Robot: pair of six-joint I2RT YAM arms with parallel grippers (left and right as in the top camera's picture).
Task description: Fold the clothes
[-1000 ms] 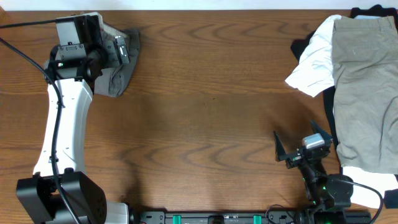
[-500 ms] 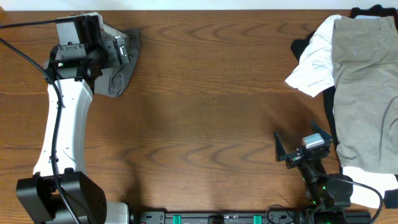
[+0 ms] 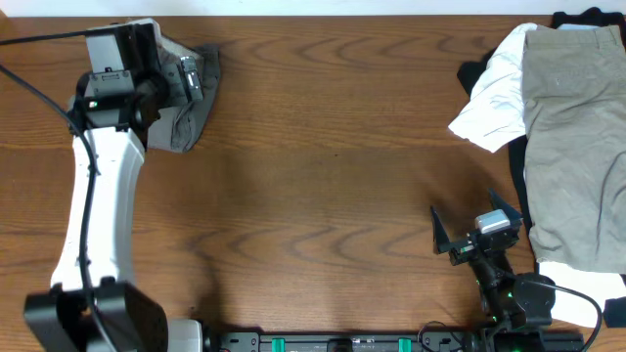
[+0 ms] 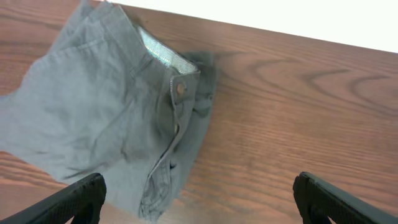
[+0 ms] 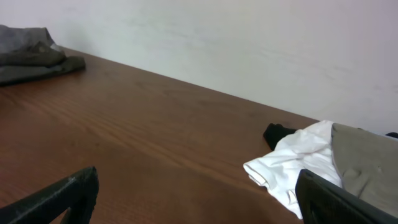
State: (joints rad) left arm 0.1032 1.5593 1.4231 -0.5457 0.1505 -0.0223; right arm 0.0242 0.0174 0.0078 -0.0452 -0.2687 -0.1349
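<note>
Folded grey trousers (image 3: 188,108) lie at the table's far left corner, button and pale waistband lining showing in the left wrist view (image 4: 118,118). My left gripper (image 4: 199,202) hangs high above them, open and empty; in the overhead view it (image 3: 156,73) covers part of them. A pile of clothes sits at the far right: olive-beige trousers (image 3: 572,127) on top, a white piece (image 3: 489,108) and black pieces (image 3: 473,72) under them. My right gripper (image 3: 471,227) is open and empty near the front edge, left of the pile, which also shows in the right wrist view (image 5: 292,158).
The wooden table (image 3: 333,166) stretches between the two garment spots. A white wall runs behind the far edge (image 5: 249,43). The arm bases and a black rail (image 3: 342,342) sit along the front edge.
</note>
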